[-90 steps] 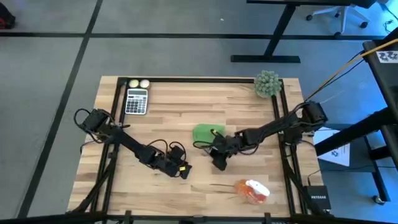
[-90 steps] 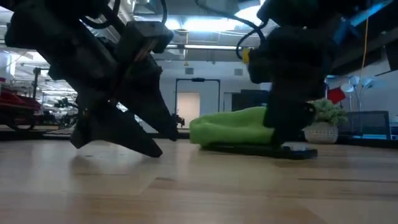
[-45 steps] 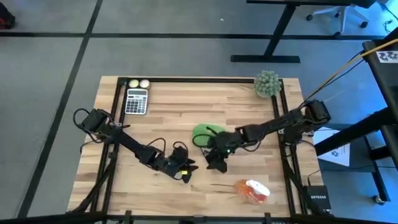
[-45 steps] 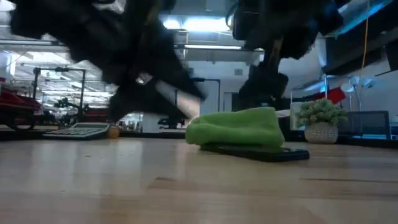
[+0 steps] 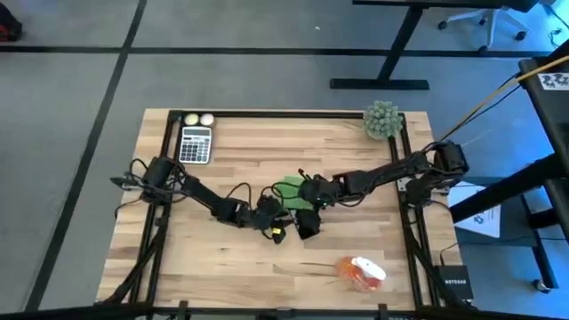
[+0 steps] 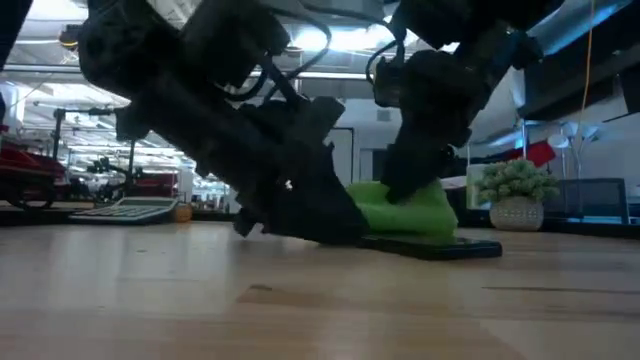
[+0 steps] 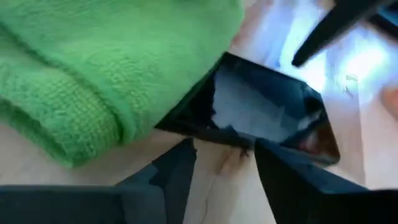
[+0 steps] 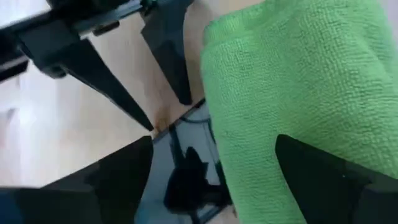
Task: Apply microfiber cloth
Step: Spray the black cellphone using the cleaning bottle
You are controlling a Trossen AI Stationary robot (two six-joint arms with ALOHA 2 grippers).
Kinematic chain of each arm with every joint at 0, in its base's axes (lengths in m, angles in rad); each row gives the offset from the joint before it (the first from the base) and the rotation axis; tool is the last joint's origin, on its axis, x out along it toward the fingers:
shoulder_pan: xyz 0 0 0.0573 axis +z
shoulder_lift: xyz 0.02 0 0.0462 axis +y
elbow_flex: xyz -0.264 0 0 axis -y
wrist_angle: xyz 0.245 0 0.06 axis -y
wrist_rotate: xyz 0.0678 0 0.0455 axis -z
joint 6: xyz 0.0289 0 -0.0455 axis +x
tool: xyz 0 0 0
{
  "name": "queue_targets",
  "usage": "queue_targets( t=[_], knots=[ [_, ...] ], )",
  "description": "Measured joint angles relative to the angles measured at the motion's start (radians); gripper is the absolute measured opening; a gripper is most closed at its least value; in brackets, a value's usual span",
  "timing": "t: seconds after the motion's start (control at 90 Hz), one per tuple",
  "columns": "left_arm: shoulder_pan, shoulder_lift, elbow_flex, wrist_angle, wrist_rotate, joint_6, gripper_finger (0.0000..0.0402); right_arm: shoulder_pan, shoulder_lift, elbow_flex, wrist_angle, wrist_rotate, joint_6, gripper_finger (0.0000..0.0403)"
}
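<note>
The bright green microfiber cloth (image 5: 286, 189) lies bunched near the table's middle, over one end of a black phone (image 7: 267, 112) that lies flat on the wood. My left gripper (image 7: 221, 152) is low on the table, open, with its fingertips at the phone's bare end. My right gripper (image 8: 212, 142) is open above the cloth (image 8: 298, 81) and the phone (image 8: 186, 155). One of its fingers is over the cloth and the other is beside it. My left gripper comes in low from the table's left, with its two fingertips (image 7: 186, 149) right at the phone's edge (image 7: 230, 140). Whether they touch it, I cannot tell. My right gripper slants down from the table's right, and one finger (image 8: 323, 174) lies on the cloth's top (image 6: 425, 195). The cloth stays on the phone.
A calculator (image 5: 195, 144) and two small balls (image 5: 198, 119) sit at the far left. A spiky ball plant (image 5: 381, 119) stands at the far right corner. An orange and white object (image 5: 358, 274) lies near the front right. Bare wood lies at the front left.
My right gripper has risen off the phone's bare end and gone over onto the cloth. My left gripper has swept toward the table's right, from well left of the cloth up to the phone's edge. The cloth and phone have stayed in place.
</note>
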Motion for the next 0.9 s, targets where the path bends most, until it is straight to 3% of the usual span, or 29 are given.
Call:
queue_targets(
  t=[0.278, 0.444, 0.667, 0.9],
  knots=[
    [-0.03, 0.005, -0.001, -0.032, 0.041, 0.108, 0.0156, -0.064, -0.007, 0.001, -0.113, 0.169, -0.052, 0.0325],
    [-0.036, 0.002, -0.002, -0.039, 0.046, 0.117, 0.0156, -0.15, -0.011, 0.003, -0.253, 0.207, -0.056, 0.0325],
    [-0.04, -0.075, -0.005, -0.101, 0.11, 0.134, 0.0156, -0.145, -0.013, 0.111, -0.516, 0.083, -0.037, 0.0325],
    [-0.079, -0.208, -0.006, -0.268, 0.121, 0.073, 0.0156, -0.032, -0.013, 0.102, -0.471, -0.054, 0.0, 0.0325]
  ],
)
